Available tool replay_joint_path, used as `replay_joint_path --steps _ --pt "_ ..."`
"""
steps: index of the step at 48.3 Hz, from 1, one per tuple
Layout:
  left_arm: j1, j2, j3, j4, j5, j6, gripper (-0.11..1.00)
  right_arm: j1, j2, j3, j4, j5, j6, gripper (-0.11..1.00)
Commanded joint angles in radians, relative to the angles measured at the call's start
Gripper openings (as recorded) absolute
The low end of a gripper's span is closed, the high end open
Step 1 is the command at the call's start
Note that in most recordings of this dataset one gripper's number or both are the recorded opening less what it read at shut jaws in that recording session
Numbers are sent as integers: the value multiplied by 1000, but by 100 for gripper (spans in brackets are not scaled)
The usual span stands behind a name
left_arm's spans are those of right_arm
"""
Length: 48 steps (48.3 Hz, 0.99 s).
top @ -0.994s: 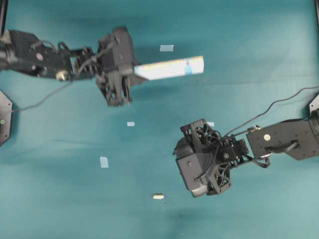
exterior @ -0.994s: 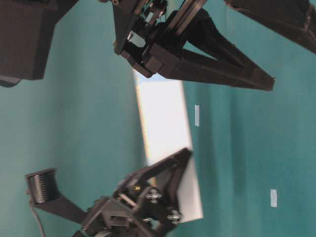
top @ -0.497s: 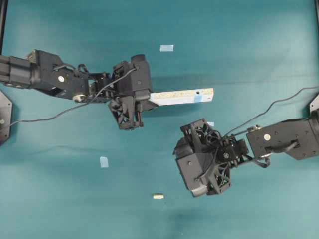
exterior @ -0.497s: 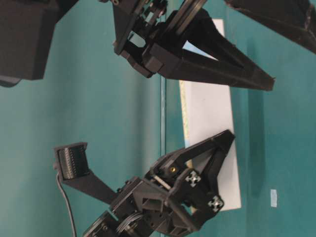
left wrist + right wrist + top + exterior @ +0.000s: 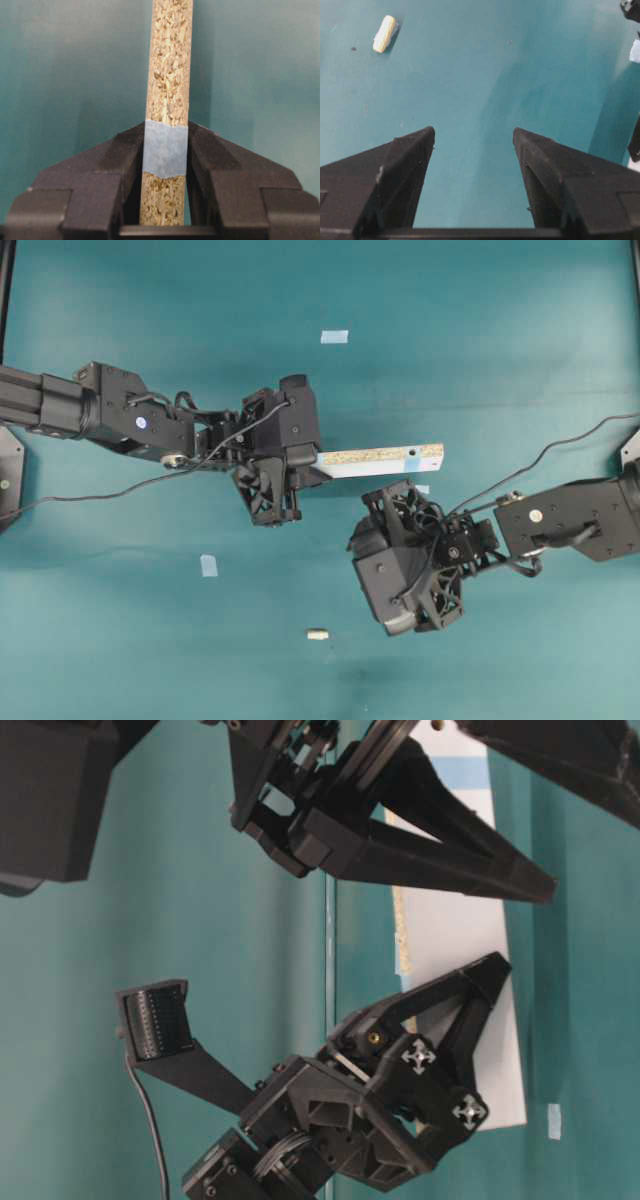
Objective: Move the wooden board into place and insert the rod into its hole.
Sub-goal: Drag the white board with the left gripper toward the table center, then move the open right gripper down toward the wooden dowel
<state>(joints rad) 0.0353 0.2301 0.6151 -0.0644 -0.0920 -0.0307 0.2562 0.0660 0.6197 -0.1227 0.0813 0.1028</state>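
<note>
Moved: your left gripper (image 5: 312, 452) has carried the wooden board (image 5: 385, 457) rightward and nearer.
Left gripper: clenched on the board's taped end.
Rod (image 5: 317, 634): lying near.
Right gripper (image 5: 472, 137): released, beside the board's holed (image 5: 410, 452) end.

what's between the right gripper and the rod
Only bare teal mat. In the right wrist view the open right gripper faces the rod, which lies loose up-left with nothing between them.

Left jaws clamped — right jaws apart
</note>
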Motion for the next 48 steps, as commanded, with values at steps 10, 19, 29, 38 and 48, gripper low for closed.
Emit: replay_joint_path --steps 10,19,29,38,48 --pt "-9 -18 -3 -2 -11 -11 21 2 -14 -21 -3 -5 -2 74" --pt "-12 -20 -8 -2 -9 -11 21 2 -14 -21 -3 -5 -2 74" --pt "-18 -21 -9 -2 -9 -12 21 2 -14 -20 -3 -5 -2 74" --pt "-20 -26 -9 -2 -5 -9 21 2 -12 -18 -3 -3 -2 74" --pt "-20 -26 -6 -2 -2 -11 21 2 -12 -18 -3 -5 -2 74"
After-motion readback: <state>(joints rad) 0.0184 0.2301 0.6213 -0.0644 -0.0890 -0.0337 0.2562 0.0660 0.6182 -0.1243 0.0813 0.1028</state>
